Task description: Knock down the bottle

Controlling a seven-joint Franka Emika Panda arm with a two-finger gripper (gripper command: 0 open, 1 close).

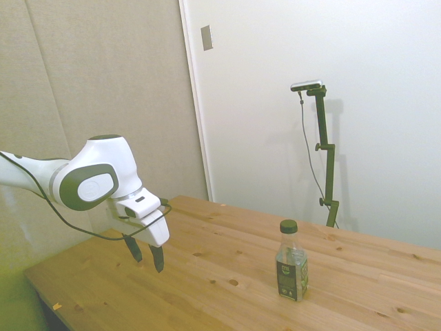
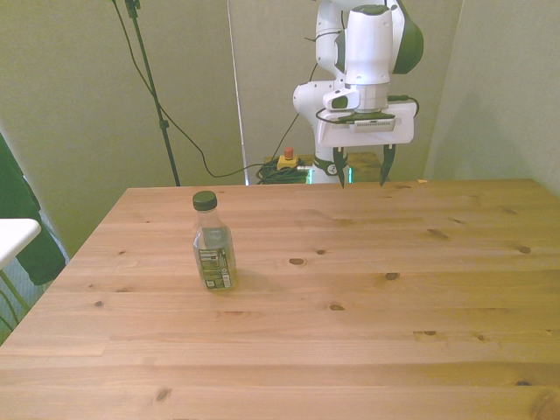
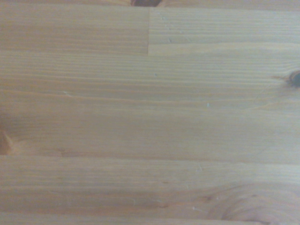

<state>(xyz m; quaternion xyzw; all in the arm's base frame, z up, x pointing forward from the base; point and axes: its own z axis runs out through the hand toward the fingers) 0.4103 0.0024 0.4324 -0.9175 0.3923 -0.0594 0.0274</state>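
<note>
The bottle stands upright on the wooden table; it is small and clear, with a black cap and a dark green label. In the front view it is left of the middle. My gripper hangs above the table's far edge, well apart from the bottle, on the front view's right of it. Its fingers point down and stand open, with nothing between them. The wrist view holds only bare wood planks.
A pale wall and a door panel stand behind the table in the side view. Behind the table's far edge in the front view lie cables and a yellow box with a red button. A white surface's edge shows at the front view's left.
</note>
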